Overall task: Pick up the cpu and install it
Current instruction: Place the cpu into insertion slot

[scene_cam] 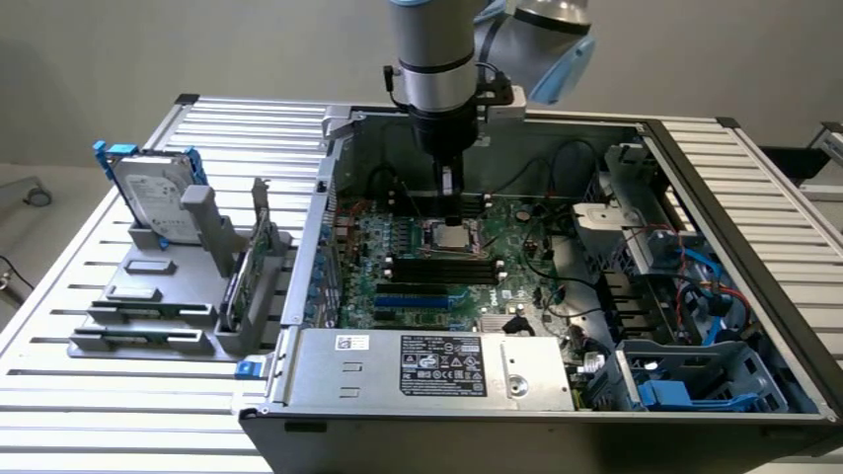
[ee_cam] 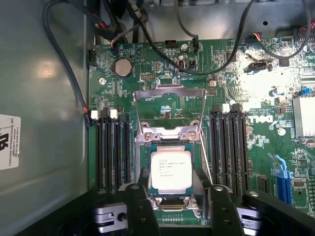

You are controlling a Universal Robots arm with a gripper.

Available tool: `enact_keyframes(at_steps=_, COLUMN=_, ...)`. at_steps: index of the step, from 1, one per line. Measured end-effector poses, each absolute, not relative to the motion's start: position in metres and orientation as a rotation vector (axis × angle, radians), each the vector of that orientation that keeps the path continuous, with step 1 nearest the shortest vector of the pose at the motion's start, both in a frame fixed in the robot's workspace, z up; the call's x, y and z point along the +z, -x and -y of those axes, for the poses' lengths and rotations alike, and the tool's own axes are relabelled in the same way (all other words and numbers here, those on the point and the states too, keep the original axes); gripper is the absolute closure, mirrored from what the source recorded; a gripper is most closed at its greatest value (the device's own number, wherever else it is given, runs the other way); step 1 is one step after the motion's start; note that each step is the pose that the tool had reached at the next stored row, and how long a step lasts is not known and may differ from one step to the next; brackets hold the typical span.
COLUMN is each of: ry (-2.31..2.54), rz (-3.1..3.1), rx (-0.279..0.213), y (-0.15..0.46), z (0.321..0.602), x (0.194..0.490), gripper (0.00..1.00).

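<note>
Near edge of the open grey computer case (scene_cam: 619, 128): grey metal power-supply box (scene_cam: 527, 390) with a black label (scene_cam: 444, 365) and a small white one; the print is too small to read. On the green motherboard (ee_cam: 236, 73), about mid-board, the black two-finger gripper (ee_cam: 173, 181) (scene_cam: 452, 212) hangs over the socket. Its jaws stand partly open with one finger on each side of the chip and nothing lifted. The finger bases are cut off, and I cannot tell whether the pads touch the chip. The cpu (ee_cam: 171, 169) (scene_cam: 452, 234), a small flat square chip with a silver-grey top, lies flat in the dark metal-framed socket (ee_cam: 170, 209); its printed lines are illegible. Just beyond it, the bright metal load plate (ee_cam: 170, 105) stands raised. Black memory slots (ee_cam: 110, 152) flank the socket. "DELL" (ee_cam: 259, 118) is printed in white on the board. The white sticker (ee_cam: 7, 142) on the case wall is cut off and seems to read "FOXCONN INTERNATIONAL INC". A silver hard drive with blue brackets (scene_cam: 152, 202) stands on the slatted table (scene_cam: 79, 425), toward the exterior view's left edge.
</note>
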State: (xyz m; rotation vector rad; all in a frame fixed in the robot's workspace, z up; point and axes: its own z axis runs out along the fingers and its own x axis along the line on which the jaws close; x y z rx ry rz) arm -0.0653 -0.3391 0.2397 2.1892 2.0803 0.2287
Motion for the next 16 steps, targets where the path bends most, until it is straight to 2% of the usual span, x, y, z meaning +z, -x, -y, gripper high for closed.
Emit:
enact_keyframes(at_steps=2, ry=-2.190, rz=-2.081, rx=0.230, y=0.065, z=0.339, x=0.242, gripper=0.64)
enact_keyframes(at_steps=3, ry=-2.191, rz=-2.081, rx=0.232, y=0.066, z=0.339, x=0.242, gripper=0.64)
enact_keyframes(at_steps=5, ry=-2.196, rz=-2.083, rx=0.239, y=0.073, z=0.339, x=0.243, gripper=0.76)
enact_keyframes(at_steps=6, ry=-2.197, rz=-2.083, rx=0.241, y=0.077, z=0.339, x=0.243, gripper=0.76)
enact_keyframes(at_steps=7, ry=-2.199, rz=-2.084, rx=0.244, y=0.081, z=0.340, x=0.243, gripper=0.82)
enact_keyframes(at_steps=16, ry=-2.206, rz=-2.088, rx=0.250, y=0.107, z=0.339, x=0.243, gripper=0.82)
